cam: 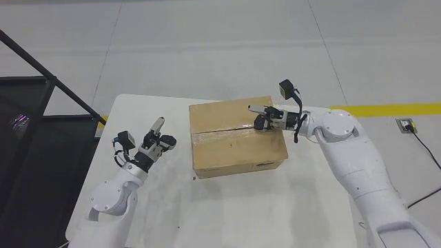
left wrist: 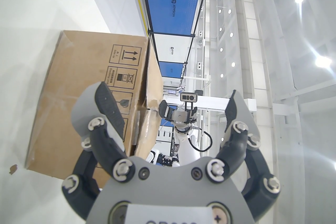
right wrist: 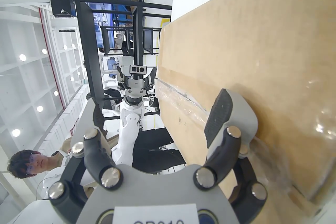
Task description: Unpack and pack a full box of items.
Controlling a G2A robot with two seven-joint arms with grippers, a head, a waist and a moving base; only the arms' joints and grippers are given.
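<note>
left fingers spread, empty — right fingers open over box seam | white table | grey floor

White right arm, black camera at its wrist's 12 o'clock; grey left gripper has silver screws, black pads.

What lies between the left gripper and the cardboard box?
Bare white table, as the top view shows. The left gripper is open beside the cardboard box and does not touch it.
</note>
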